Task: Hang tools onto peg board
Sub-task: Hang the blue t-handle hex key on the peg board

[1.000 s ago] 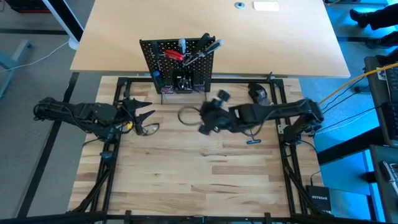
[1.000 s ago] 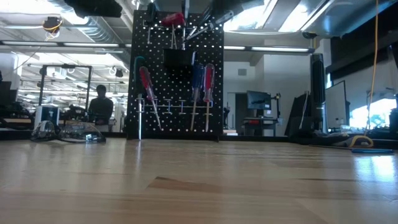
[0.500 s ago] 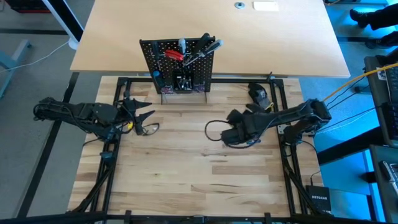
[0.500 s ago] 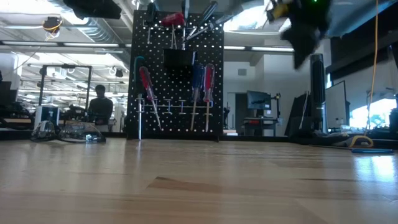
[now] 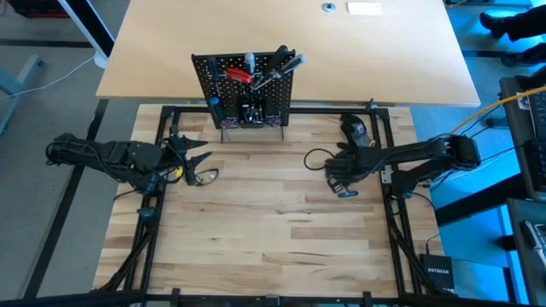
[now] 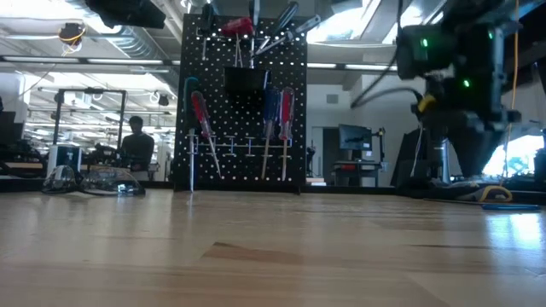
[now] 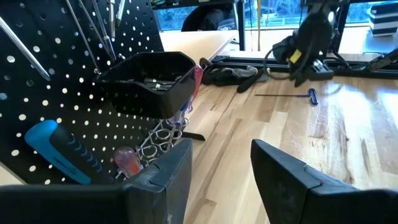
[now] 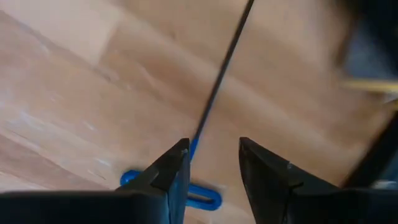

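Observation:
The black peg board (image 5: 243, 89) stands upright at the table's far edge, with screwdrivers and red pliers hanging on it and a black bin (image 7: 152, 81) on its face. A thin key with a blue T-handle (image 8: 168, 186) lies flat on the wood (image 5: 345, 194) at the right. My right gripper (image 8: 211, 152) points down above it, open, its fingers on either side of the dark shaft (image 8: 217, 87) and clear of it. My left gripper (image 5: 200, 158) waits open at the left, facing the board (image 7: 56, 74).
Clear safety glasses (image 5: 203, 176) lie on the wood just under my left gripper. A dark rounded lump (image 5: 354, 128) sits at the far right, behind my right arm. Black frame rails (image 5: 392, 213) run along the table's sides. A person sits in the room beyond (image 6: 136, 145).
My right gripper has swung from the middle of the table, near the peg board, toward the right edge. It has come down and turned until it points down over the blue-handled key. Its fingers stay apart. The key and the tools on the board have not moved.

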Robot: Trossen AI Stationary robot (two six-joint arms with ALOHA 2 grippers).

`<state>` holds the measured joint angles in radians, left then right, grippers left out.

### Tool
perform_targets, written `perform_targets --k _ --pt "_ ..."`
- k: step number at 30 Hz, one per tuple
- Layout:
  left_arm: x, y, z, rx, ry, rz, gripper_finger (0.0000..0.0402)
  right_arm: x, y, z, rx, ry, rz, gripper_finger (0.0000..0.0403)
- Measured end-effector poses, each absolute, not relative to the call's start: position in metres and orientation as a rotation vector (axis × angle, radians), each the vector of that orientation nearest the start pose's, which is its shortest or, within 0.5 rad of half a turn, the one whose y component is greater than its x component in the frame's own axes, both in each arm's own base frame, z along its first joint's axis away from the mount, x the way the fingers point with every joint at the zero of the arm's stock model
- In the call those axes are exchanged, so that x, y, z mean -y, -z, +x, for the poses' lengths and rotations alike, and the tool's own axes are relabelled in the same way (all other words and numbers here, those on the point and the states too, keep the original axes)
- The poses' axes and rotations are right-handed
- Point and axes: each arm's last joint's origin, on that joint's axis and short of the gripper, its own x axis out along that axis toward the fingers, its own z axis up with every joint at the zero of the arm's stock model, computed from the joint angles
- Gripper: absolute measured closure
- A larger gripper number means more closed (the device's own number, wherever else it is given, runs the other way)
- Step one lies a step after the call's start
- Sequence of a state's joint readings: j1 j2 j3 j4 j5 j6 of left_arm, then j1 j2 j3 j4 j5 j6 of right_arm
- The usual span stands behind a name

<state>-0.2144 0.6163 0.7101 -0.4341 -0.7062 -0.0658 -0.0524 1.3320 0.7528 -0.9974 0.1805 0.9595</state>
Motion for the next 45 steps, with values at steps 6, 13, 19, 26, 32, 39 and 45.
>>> perform_targets --k 6,13,19,26,32,39,45 --pt "0.009 -0.309 0.129 -0.292 -0.496 0.09 0.0247 0.015 -0.151 0.186 -1.358 0.847 0.743 0.0265" --pt "0.009 -0.309 0.129 -0.292 -0.496 0.09 0.0247 0.015 -0.14 0.181 -1.342 0.843 0.746 0.0265" --pt "0.009 -0.309 0.129 -0.292 -0.496 0.09 0.0247 0.014 -0.132 0.177 -1.329 0.844 0.742 0.0268" --pt "0.009 -0.309 0.129 -0.292 -0.496 0.09 0.0247 0.014 -0.13 0.178 -1.313 0.828 0.755 0.034" --pt "0.009 -0.309 0.129 -0.291 -0.496 0.094 0.0247 0.014 -0.13 0.179 -1.312 0.788 0.724 0.0393" --pt "0.009 -0.31 0.129 -0.289 -0.494 0.105 0.0247 0.014 -0.133 0.183 -1.331 0.697 0.648 0.0396" --pt "0.009 -0.311 0.13 -0.27 -0.494 0.096 0.0247 0.007 -0.16 0.206 -1.288 0.537 0.547 0.0399"
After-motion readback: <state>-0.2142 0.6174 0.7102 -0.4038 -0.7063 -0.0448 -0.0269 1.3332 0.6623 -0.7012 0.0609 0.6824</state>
